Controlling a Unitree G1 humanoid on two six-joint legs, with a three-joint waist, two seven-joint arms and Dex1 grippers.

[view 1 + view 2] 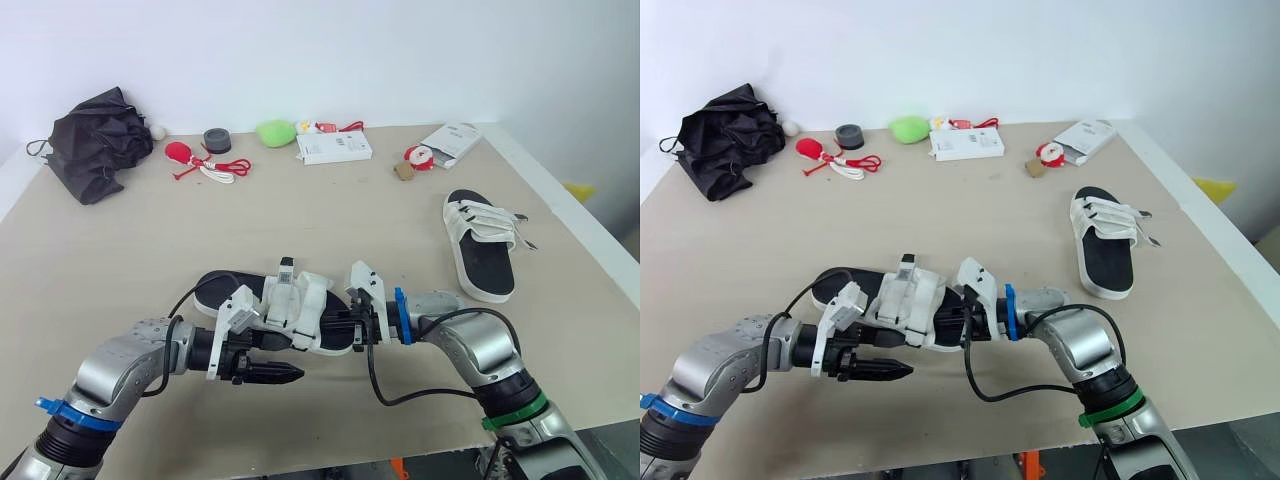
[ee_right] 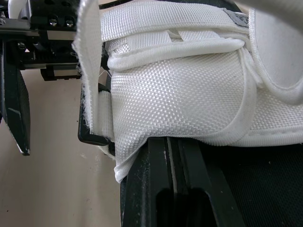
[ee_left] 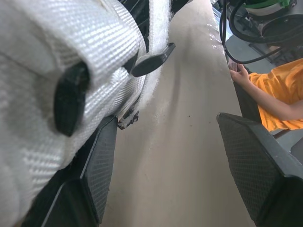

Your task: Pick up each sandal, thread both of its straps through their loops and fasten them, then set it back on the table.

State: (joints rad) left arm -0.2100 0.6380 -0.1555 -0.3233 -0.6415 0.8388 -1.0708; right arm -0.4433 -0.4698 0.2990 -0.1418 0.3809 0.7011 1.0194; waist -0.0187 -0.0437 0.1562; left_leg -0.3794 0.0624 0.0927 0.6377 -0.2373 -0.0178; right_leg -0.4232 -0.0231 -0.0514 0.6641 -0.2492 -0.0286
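White woven straps mark the near sandal [image 1: 300, 305], which lies across the near middle of the bench [image 1: 120, 250] between the two arms. Over its right end lie the right gripper's shut fingers, seemingly to pin the shoe steady while the other arm works on it. The right wrist view shows the broad strap [image 2: 180, 90] humped just above that gripper's closed fingers.

At the sandal's near side sits the left gripper [image 1: 275, 372], released. Its fingers [image 3: 97, 175] stand well apart, one lying against the strap fabric and the other out over bare bench. That spread looks like a set-up for taking the loose strap end [image 1: 286, 272], which stands upright beside a black plastic loop [image 2: 90, 137]. By that, this sandal seems not yet fastened.

Well apart at the right, the second sandal [image 1: 480, 240] rests flat with both straps lying across it. Whether they are fastened I cannot tell.
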